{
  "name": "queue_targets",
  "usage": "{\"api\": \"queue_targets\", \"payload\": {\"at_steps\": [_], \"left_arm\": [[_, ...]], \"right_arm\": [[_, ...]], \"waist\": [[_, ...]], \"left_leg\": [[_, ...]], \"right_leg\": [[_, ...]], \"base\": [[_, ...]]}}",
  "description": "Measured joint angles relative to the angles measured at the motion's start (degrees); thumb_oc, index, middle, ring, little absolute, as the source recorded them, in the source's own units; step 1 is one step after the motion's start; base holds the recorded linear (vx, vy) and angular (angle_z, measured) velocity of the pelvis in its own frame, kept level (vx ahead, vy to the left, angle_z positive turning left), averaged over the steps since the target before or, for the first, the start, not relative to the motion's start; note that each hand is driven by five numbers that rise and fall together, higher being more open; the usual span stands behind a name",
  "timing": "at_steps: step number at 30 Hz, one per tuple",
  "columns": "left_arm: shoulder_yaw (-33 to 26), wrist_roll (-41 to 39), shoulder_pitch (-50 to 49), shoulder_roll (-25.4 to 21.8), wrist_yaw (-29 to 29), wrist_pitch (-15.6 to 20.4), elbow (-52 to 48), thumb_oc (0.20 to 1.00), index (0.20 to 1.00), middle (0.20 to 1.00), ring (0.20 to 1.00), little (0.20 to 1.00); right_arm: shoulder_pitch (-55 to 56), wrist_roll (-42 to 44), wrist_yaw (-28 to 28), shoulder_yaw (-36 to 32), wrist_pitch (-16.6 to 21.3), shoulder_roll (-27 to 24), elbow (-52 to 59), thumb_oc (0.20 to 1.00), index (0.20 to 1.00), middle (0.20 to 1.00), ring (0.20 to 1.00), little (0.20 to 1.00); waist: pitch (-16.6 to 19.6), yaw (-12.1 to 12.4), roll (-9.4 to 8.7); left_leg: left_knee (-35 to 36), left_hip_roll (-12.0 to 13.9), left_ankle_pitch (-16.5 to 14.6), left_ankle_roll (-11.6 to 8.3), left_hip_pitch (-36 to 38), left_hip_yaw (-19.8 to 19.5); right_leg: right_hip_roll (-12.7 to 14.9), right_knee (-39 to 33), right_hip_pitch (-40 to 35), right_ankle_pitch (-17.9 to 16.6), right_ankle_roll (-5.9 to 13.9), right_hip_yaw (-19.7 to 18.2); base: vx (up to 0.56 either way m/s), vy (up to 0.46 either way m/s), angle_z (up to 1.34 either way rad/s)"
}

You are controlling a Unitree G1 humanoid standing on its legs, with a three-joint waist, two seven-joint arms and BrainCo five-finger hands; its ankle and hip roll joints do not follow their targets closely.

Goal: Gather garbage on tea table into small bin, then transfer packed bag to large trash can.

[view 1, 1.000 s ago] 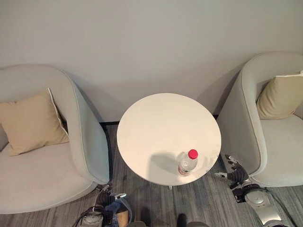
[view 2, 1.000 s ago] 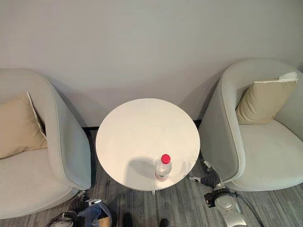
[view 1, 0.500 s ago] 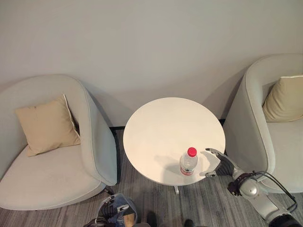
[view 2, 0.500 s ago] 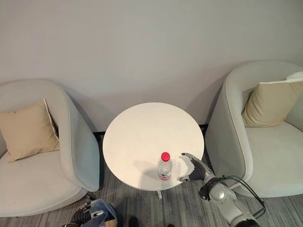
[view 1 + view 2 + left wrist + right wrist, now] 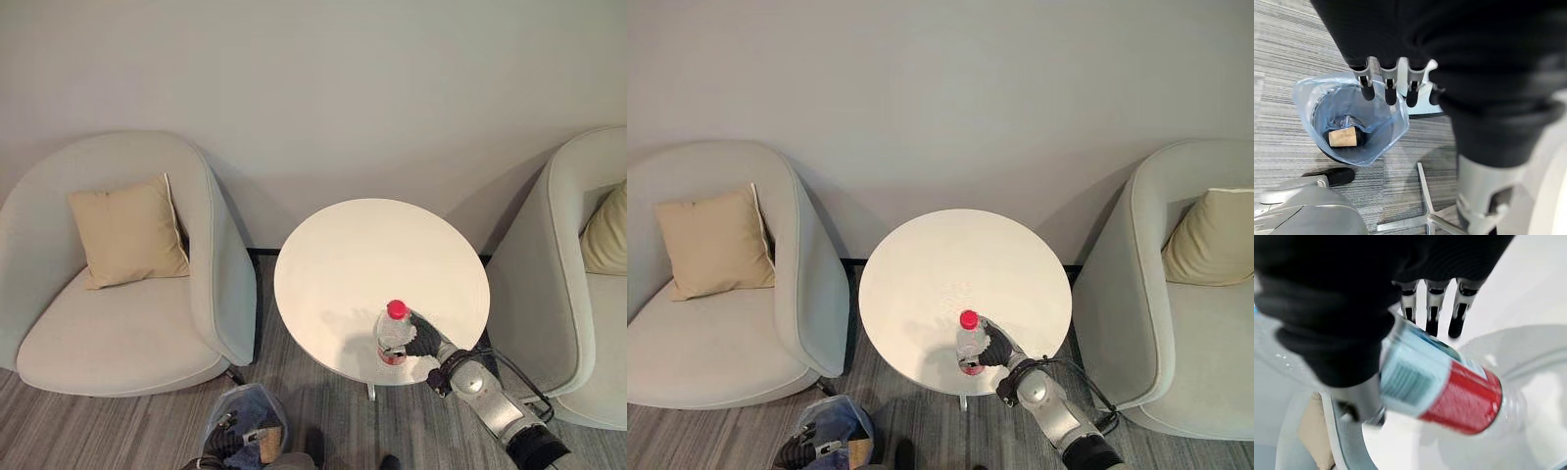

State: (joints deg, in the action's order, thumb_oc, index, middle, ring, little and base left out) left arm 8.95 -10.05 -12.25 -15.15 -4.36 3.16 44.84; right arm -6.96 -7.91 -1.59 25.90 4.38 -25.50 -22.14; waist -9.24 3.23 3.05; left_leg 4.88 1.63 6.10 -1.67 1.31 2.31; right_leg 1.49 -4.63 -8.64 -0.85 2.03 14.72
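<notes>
I'm wrapping my right hand (image 5: 997, 347) round the water bottle (image 5: 393, 334), frame lower middle | clearing tea table (image 5: 372, 264) | left hand (image 5: 1388, 88) hanging open above lined bin (image 5: 1317, 95)

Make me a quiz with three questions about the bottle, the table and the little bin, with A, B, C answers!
1. Where is the bottle?
A. On the near edge of the round table
B. On the left chair
C. In the bin

2. What colour is the bottle's cap?
A. Blue
B. Red
C. Green

3. What is the right hand doing?
A. Resting on a cushion
B. Pointing at the wall
C. Closing round the bottle

Answers:
1. A: the bottle stands upright on the white table, on the side nearest the robot.
2. B: the cap on top is red.
3. C: the fingers and thumb wrap round the bottle. The left hand hangs open above the small bin on the floor.
</notes>
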Motion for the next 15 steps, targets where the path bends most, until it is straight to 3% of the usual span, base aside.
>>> {"api": "queue_targets", "payload": {"at_steps": [9,15], "left_arm": [[-0.2,0.0,-0.5,-0.1,0.0,-0.1,-0.1,1.000,1.000,1.000,1.000,1.000],[-0.2,0.0,-0.5,0.0,0.0,0.1,-1.9,1.000,1.000,1.000,1.000,1.000]], "right_arm": [[0.0,2.0,-0.9,-3.1,-1.4,-1.4,0.7,0.200,0.200,0.200,0.200,0.200],[-1.0,2.4,-0.9,-4.5,-1.4,-1.5,5.3,0.200,0.200,0.200,0.200,0.200]], "waist": [[-0.4,0.2,-0.05],[-0.3,1.0,0.53]], "left_leg": [[-0.3,-0.1,0.5,0.38,0.8,-0.7],[-0.3,-0.2,1.7,-0.89,-0.2,-3.5]], "right_leg": [[0.0,0.0,-1.1,0.0,-0.30,1.2],[-0.5,0.0,-1.4,0.4,-0.06,3.5]], "base": [[0.00,0.000,0.05],[-0.07,-0.049,0.19]]}}
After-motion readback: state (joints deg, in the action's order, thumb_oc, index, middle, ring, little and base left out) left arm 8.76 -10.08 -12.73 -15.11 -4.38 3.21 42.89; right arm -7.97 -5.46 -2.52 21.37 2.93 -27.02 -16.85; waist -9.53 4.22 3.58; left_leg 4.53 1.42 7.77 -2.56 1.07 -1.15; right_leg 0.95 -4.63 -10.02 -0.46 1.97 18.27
